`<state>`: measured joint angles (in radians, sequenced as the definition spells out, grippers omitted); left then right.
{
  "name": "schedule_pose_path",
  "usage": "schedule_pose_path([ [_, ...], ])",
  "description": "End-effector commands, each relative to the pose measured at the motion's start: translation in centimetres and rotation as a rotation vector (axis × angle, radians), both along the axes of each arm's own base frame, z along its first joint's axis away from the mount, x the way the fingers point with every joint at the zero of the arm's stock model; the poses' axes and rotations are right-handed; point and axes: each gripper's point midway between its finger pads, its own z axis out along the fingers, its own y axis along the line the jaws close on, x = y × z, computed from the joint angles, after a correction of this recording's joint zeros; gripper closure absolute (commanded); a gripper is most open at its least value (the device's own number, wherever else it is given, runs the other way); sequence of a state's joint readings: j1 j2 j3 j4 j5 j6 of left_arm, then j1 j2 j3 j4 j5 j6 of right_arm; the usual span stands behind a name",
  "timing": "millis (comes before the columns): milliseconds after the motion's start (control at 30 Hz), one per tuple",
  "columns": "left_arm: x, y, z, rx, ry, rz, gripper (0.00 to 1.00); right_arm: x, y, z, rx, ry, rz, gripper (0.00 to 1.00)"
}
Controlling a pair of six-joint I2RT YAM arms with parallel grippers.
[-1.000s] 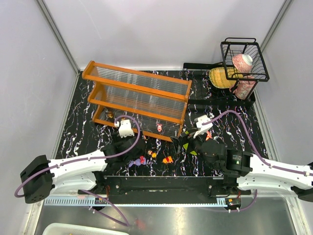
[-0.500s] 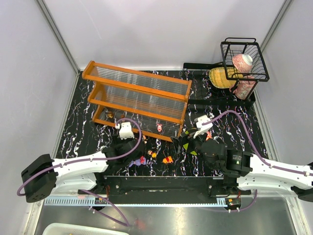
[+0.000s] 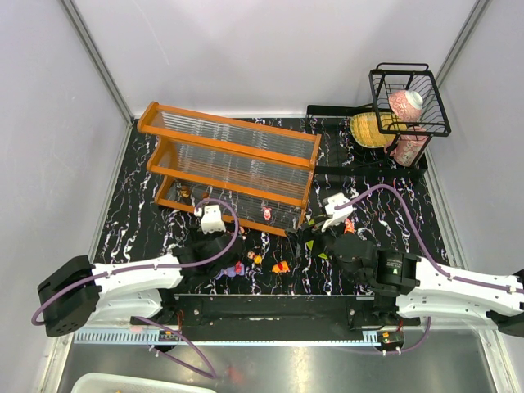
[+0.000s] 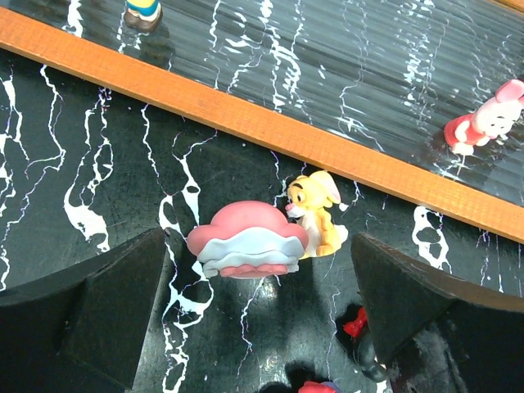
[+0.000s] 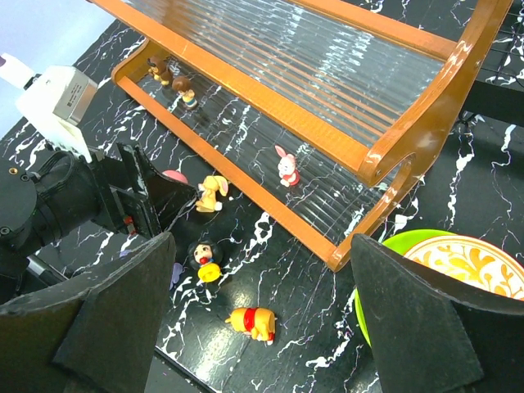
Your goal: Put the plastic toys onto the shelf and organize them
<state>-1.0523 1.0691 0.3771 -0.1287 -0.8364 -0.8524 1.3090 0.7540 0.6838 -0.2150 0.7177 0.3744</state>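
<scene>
Three of the tiny plastic figurines are already on the lower tier of the wide orange-framed shelf with clear ribbed panels (image 5: 434,115). A dark brown figurine (image 5: 155,70) and a brown-headed figurine (image 5: 187,90) stand side by side at the left end, and a pink long-eared figurine (image 5: 285,166) stands further right, close to the front rail. No toy shows on the upper tier. The other toys lie on the black marbled table (image 5: 311,270), near the shelf's front rail. A pink and pale-blue shell-shaped toy (image 4: 246,241) touches a yellow rabbit figurine (image 4: 318,219) on its right, both just in front of the rail. Nearer the arms are a black-headed figurine with yellow (image 5: 205,255) and a yellow bear figurine in red (image 5: 254,322). A purple piece (image 3: 235,269) lies beside the left arm, too small and too masked to identify, so the count of loose toys is at least five. The left gripper (image 4: 258,262) is low over the shell toy and the rabbit with its jaws spread fully to either side of the pair, gripping nothing. The right gripper (image 5: 262,254) hovers by the shelf's right end, beside a green plate (image 5: 401,239), its jaws also wide apart and empty. In my judgement the job is under half done. The next step looks like a pick of the shell toy or the rabbit, and their contact makes a clean single grasp awkward.
</scene>
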Motion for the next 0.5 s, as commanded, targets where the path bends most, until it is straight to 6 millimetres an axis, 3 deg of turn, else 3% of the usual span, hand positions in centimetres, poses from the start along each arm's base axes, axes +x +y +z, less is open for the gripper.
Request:
schedule_pose_path([
  [0, 0.38, -0.15, 0.17, -0.017, -0.035, 0.01, 0.02, 0.31, 0.08, 0.94, 0.037, -0.004, -0.025, 0.06],
  [467, 0.44, 0.04, -0.32, -0.018, -0.048, 0.009, 0.09, 0.4, 0.66, 0.66, 0.026, -0.001, -0.02, 0.06],
])
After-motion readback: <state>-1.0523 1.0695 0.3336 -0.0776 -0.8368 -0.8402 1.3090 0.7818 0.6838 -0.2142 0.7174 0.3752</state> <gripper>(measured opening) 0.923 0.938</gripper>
